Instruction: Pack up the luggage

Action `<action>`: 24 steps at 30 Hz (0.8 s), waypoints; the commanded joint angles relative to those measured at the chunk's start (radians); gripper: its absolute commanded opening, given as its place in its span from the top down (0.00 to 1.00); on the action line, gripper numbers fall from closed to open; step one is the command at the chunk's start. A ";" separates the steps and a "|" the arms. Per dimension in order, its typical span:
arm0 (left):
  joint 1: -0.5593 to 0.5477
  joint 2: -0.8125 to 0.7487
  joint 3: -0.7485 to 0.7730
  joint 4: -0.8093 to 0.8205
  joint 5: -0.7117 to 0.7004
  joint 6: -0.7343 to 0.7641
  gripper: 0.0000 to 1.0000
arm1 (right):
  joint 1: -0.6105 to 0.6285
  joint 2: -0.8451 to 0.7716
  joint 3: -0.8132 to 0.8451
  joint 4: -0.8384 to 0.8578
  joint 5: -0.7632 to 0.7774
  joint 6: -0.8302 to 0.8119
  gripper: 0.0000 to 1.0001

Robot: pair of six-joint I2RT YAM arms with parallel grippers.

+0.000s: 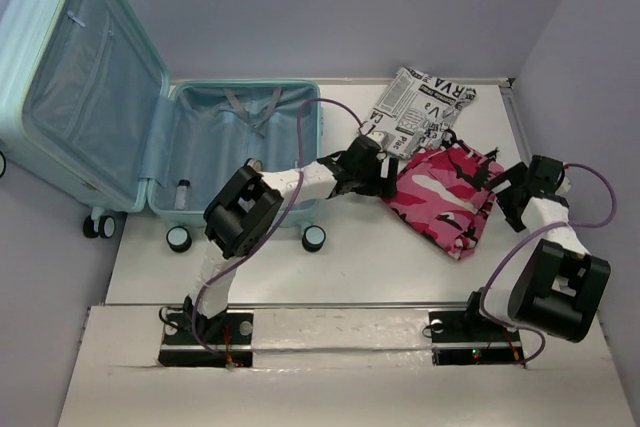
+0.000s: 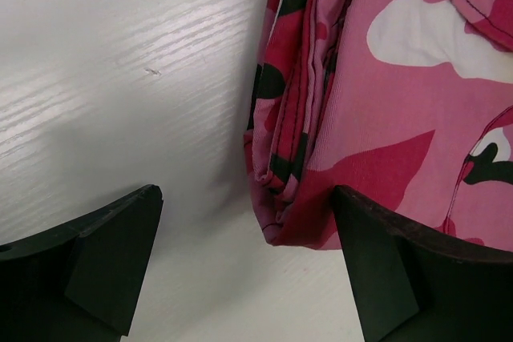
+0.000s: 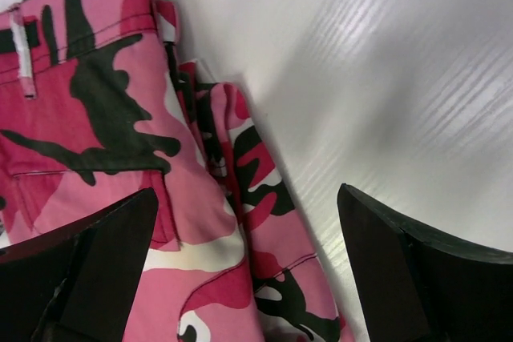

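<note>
The luggage [image 1: 235,142], a pale aqua hard-shell suitcase, lies open at the back left of the table, its lid [image 1: 80,87] propped up to the left. Folded pink camouflage trousers [image 1: 445,197] lie to its right. My left gripper [image 1: 385,182] is open at their left edge; in the left wrist view the gripper [image 2: 244,198] straddles the folded corner of the trousers [image 2: 385,118] without holding it. My right gripper [image 1: 500,192] is open at their right edge; in the right wrist view the gripper [image 3: 247,194] spans the trousers' [image 3: 120,118] edge.
A black-and-white printed garment [image 1: 420,107] lies behind the trousers by the back wall. A small clear bottle [image 1: 182,194] stands inside the suitcase's front left corner. The white table [image 1: 350,267] is walled on the right and behind.
</note>
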 commanded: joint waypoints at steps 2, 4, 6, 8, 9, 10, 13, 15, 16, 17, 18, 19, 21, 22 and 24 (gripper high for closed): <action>-0.004 0.009 0.040 0.052 0.079 0.021 0.01 | -0.012 -0.015 -0.045 0.039 0.003 -0.001 0.00; -0.004 0.021 0.043 0.066 0.105 0.016 0.01 | -0.012 0.014 -0.056 0.044 -0.003 0.005 0.00; -0.004 0.029 0.051 0.068 0.114 0.016 0.01 | -0.012 0.039 -0.058 0.050 -0.035 0.005 0.00; -0.004 0.043 0.055 0.072 0.132 0.016 0.01 | -0.012 0.076 -0.055 0.070 -0.070 0.007 0.00; -0.004 0.048 0.057 0.078 0.141 0.013 0.01 | -0.012 0.084 -0.059 0.121 -0.116 0.002 0.00; -0.004 0.054 0.059 0.082 0.160 0.011 0.01 | -0.012 0.099 -0.064 0.142 -0.143 0.004 0.00; -0.004 0.071 0.055 0.085 0.177 0.008 0.01 | -0.012 0.142 -0.056 0.214 -0.222 0.001 0.00; -0.004 0.072 0.043 0.086 0.180 0.008 0.03 | -0.012 0.173 -0.044 0.220 -0.245 -0.001 0.02; -0.006 0.069 0.036 0.089 0.183 0.010 0.04 | -0.012 0.186 -0.045 0.244 -0.256 -0.004 0.03; -0.006 0.068 0.029 0.092 0.192 0.010 0.05 | -0.012 0.200 -0.045 0.252 -0.265 -0.004 0.04; -0.006 0.068 0.014 0.097 0.195 0.010 0.08 | -0.012 0.229 -0.047 0.275 -0.292 -0.008 0.07; -0.006 0.068 0.006 0.101 0.200 0.008 0.11 | -0.012 0.242 -0.050 0.275 -0.311 -0.008 0.09; -0.007 0.074 -0.010 0.109 0.220 -0.002 0.14 | -0.012 0.268 -0.050 0.304 -0.341 -0.004 0.13; -0.007 0.077 -0.014 0.114 0.227 -0.005 0.17 | -0.012 0.280 -0.050 0.311 -0.355 -0.002 0.19; -0.012 0.087 -0.026 0.128 0.255 -0.019 0.20 | -0.012 0.303 -0.059 0.320 -0.383 0.008 0.27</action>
